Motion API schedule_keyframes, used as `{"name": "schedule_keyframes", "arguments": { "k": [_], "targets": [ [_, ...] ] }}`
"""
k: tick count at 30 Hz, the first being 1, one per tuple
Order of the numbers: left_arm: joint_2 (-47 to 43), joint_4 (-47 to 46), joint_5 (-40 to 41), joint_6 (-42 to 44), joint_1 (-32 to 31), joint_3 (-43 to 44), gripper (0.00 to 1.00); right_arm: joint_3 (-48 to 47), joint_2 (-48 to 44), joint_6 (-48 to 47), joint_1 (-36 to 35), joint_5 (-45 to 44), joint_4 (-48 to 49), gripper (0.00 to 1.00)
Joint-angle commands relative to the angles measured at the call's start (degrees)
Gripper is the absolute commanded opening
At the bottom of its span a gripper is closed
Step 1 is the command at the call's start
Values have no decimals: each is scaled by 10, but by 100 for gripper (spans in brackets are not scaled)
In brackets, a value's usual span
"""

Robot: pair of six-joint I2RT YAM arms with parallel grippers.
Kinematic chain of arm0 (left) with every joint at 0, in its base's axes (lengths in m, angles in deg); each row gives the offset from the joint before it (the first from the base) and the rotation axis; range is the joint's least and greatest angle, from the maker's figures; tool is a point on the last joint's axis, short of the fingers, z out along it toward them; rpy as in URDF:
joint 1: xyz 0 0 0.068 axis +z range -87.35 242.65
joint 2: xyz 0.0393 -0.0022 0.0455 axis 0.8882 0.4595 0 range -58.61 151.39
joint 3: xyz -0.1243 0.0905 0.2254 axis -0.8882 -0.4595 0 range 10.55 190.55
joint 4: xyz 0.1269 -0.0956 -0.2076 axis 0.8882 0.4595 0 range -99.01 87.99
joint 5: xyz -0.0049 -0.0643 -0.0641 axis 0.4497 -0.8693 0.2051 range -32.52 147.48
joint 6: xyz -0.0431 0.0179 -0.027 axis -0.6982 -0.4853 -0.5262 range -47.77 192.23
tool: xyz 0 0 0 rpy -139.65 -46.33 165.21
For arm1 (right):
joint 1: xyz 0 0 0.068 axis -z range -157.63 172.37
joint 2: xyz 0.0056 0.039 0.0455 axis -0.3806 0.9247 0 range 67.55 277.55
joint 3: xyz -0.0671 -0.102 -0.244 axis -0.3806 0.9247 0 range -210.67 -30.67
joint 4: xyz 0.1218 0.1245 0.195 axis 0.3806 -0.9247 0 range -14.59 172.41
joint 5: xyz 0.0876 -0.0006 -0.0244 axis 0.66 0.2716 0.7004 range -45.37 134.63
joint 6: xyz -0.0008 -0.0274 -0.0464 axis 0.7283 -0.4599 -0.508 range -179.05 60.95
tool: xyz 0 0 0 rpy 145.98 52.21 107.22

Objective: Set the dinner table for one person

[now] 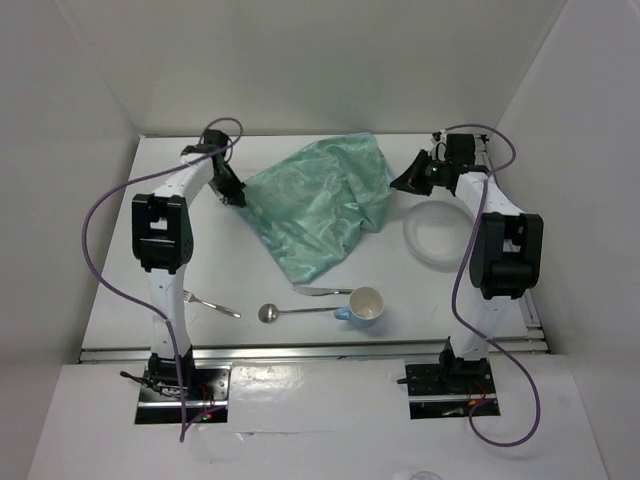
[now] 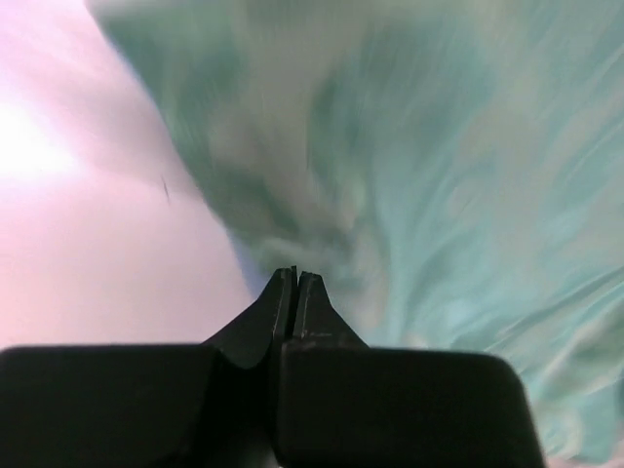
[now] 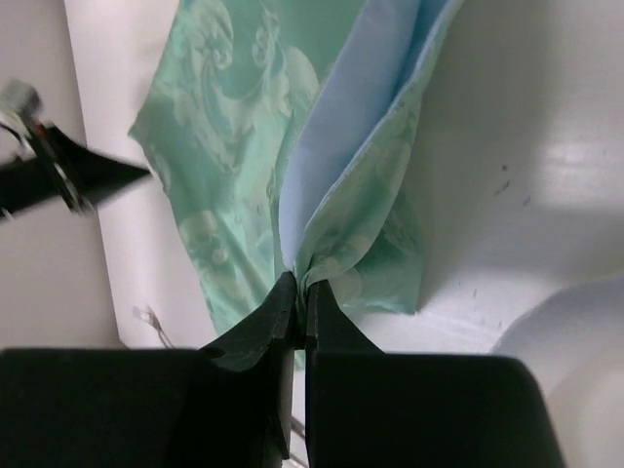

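Observation:
A teal patterned placemat hangs crumpled above the white dinner table, held up by the right gripper only. My left gripper is shut on nothing near its left corner; in the left wrist view the jaws meet at the blurred cloth. My right gripper is shut on its right corner, with the cloth bunched at the tips. A white plate lies under the right arm. A fork, spoon, knife and pale cup lie near the front edge.
White walls enclose the table on three sides. A metal rail runs along the near edge. The plate's rim shows at the lower right of the right wrist view, and the left gripper at its left.

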Motion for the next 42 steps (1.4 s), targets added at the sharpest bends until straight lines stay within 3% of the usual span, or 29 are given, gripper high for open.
{"name": "schedule_keyframes", "arguments": {
  "k": [1,2,4,5,6,8,10,13,17,20,22,25,26,28,29,32,34,42],
  "targets": [
    [42,41,19,35,36,144,0,29,-65,-12,-9,19,-35,0],
    [74,71,19,47,42,181,0,42,-74,-7,-16,14,-36,0],
    [99,100,25,59,53,282,0,67,-97,-7,-16,6,-55,10],
    [105,111,31,70,61,302,15,67,-102,-20,-21,-1,-67,20],
    [99,119,31,77,61,314,33,60,-108,-25,-21,-32,-95,37],
    [70,119,31,93,66,290,64,44,-123,-45,-21,-70,-122,54],
    [-1,99,23,105,47,199,72,21,-143,-51,-21,-133,-142,64],
    [-75,79,34,114,-10,48,72,9,-172,-51,-27,-206,-156,64],
    [-194,11,10,67,-72,-172,68,9,-189,-51,-44,-316,-155,54],
    [-228,-40,-21,32,-96,-296,84,15,-201,-51,-50,-321,-156,46],
    [-222,-71,-49,26,-109,-321,86,21,-201,-51,-57,-302,-151,38],
    [-189,-90,-56,12,-131,-314,79,33,-201,-51,-72,-294,-145,37],
    [-181,-90,-40,4,-131,-307,70,33,-206,-51,-72,-294,-145,37],
    [-160,-95,-40,-2,-139,-289,62,33,-206,-51,-78,-289,-151,37],
    [-153,-95,-35,-7,-139,-283,48,33,-211,-51,-78,-289,-152,37],
    [-126,-85,-18,-7,-139,-260,26,44,-225,-56,-78,-289,-152,37],
    [-114,-62,7,-12,-128,-239,0,50,-232,-56,-78,-289,-152,37],
    [-116,16,79,46,3,-94,0,80,-237,-75,-84,-232,-163,36]
  ]
}}
